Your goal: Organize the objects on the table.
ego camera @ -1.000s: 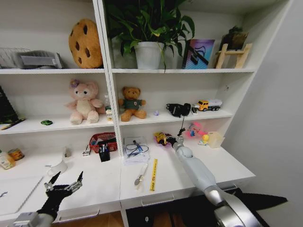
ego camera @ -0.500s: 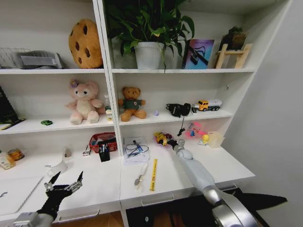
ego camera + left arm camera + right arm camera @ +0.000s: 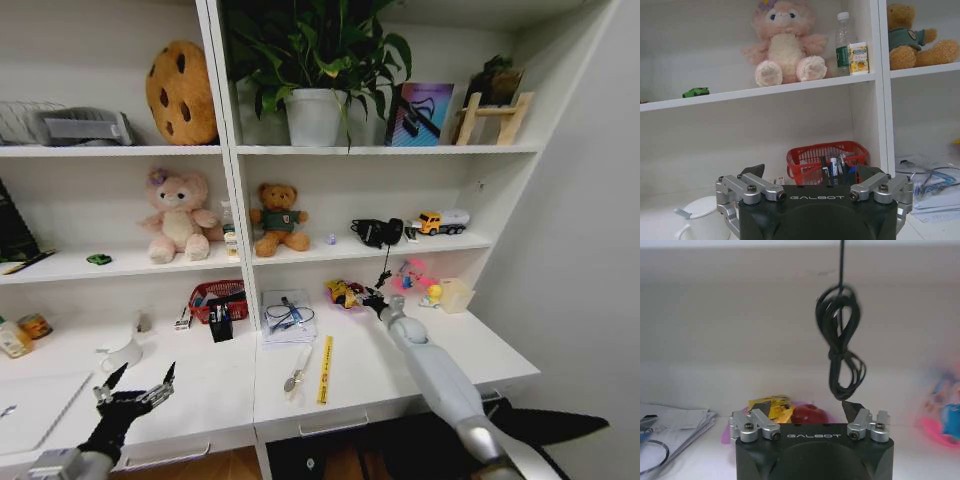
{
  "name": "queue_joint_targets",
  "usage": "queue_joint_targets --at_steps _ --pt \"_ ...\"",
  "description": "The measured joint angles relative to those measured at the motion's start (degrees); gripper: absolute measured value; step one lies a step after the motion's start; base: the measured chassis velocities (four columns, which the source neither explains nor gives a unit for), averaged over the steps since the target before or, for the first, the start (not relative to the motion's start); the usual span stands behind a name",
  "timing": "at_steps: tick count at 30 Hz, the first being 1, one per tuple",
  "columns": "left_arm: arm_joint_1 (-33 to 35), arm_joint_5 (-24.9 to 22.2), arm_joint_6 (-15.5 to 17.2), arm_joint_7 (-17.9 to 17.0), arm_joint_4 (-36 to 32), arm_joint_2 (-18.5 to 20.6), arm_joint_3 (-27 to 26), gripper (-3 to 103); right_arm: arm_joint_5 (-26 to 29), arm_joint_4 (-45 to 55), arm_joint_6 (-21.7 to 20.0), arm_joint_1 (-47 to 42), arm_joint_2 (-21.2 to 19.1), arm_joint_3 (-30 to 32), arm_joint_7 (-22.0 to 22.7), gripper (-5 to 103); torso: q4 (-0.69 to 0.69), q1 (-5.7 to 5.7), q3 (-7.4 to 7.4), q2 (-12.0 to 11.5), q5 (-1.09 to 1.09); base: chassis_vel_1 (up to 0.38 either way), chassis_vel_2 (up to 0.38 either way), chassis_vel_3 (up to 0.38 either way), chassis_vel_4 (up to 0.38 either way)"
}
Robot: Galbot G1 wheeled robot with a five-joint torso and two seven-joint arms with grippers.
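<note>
Right arm reaching to the back of the table.
Right gripper beside yellow-and-red toy clutter, finger gap unclear. Left gripper spread wide, parked high over the front edge.

The right arm has smooth light-grey shell segments ending in a black wrist. The left gripper carries black pointed fingers on silver linkages. Each wrist housing is matt black with white "GALBOT" lettering, flanked by silver aluminium linkage bars fastened with dark socket-head screws.
</note>
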Motion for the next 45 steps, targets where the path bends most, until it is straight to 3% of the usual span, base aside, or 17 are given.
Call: queue_joint_targets --at_steps 1,2,3,4,5,7,9,10,14,17,22,28,36,45 --pt "0.0 0.0 0.0 0.0 0.0 0.0 0.0 100 0.8 5.2 -0.7 -4.2 -1.7 1.9 1.4 78 -0.03 -0.01 0.0 0.0 0.0 0.0 0.0 0.0 0.0" --pt "0.0 0.0 0.0 0.0 0.0 0.0 0.0 100 2.1 11.0 -1.4 -8.4 -3.2 4.4 3.0 89 -0.05 -0.01 0.0 0.0 0.02 0.0 0.0 0.0 0.0" --pt "0.0 0.0 0.0 0.0 0.0 0.0 0.0 100 2.1 11.0 -1.4 -8.4 -3.2 4.4 3.0 89 -0.05 -0.01 0.0 0.0 0.02 0.0 0.0 0.0 0.0" --pt "0.0 0.0 0.0 0.0 0.0 0.0 0.0 100 2.8 15.4 -2.1 -11.3 -4.1 6.6 3.9 89 -0.01 0.0 0.0 0.0 0.0 0.0 0.0 0.0 0.0" --pt "0.0 0.0 0.0 0.0 0.0 0.0 0.0 100 2.9 21.5 -2.5 -15.5 -5.0 9.9 4.7 97 0.03 -0.01 -0.01 0.0 -0.04 0.0 0.0 0.0 0.0" --pt "0.0 0.0 0.0 0.0 0.0 0.0 0.0 100 2.0 25.3 -2.6 -19.1 -5.5 12.5 4.9 97 0.03 -0.01 -0.01 0.0 -0.04 0.0 0.0 0.0 0.0" --pt "0.0 0.0 0.0 0.0 0.0 0.0 0.0 100 -1.1 31.8 -1.4 -28.2 -5.3 18.6 4.9 100 0.01 -0.01 0.0 0.0 -0.01 0.0 0.0 0.0 0.0" --pt "0.0 0.0 0.0 0.0 0.0 0.0 0.0 100 -3.1 34.9 0.2 -33.5 -4.3 22.0 4.9 100 -0.06 -0.01 -0.01 0.0 0.0 0.0 0.0 0.0 0.0" --pt "0.0 0.0 0.0 0.0 0.0 0.0 0.0 100 -6.5 39.6 4.4 -42.4 -0.6 27.8 4.4 100 -0.02 -0.01 -0.01 0.0 -0.03 0.0 0.0 0.0 0.0" --pt "0.0 0.0 0.0 0.0 0.0 0.0 0.0 100 -8.5 43.9 10.0 -53.9 6.6 32.5 2.6 100 -0.06 -0.02 -0.01 0.0 -0.01 0.0 0.0 0.0 0.0" --pt "0.0 0.0 0.0 0.0 0.0 0.0 0.0 100 -8.8 46.1 12.0 -57.2 9.0 31.9 2.1 100 0.03 -0.02 0.0 0.0 -0.02 0.0 0.0 0.0 0.0" --pt "0.0 0.0 0.0 0.0 0.0 0.0 0.0 100 -7.2 47.0 13.0 -57.1 9.3 27.6 0.9 100 0.01 -0.02 0.0 0.0 -0.02 0.0 0.0 0.0 0.0" --pt "0.0 0.0 0.0 0.0 0.0 0.0 0.0 100 -6.1 46.5 8.9 -52.7 8.4 21.2 3.5 100 0.0 -0.01 0.01 0.0 -0.02 0.0 0.0 0.0 0.0" --pt "0.0 0.0 0.0 0.0 0.0 0.0 0.0 100 -4.7 47.4 4.8 -52.0 8.4 19.9 5.4 100 -0.02 0.0 0.01 0.0 -0.02 0.0 0.0 0.0 0.0"
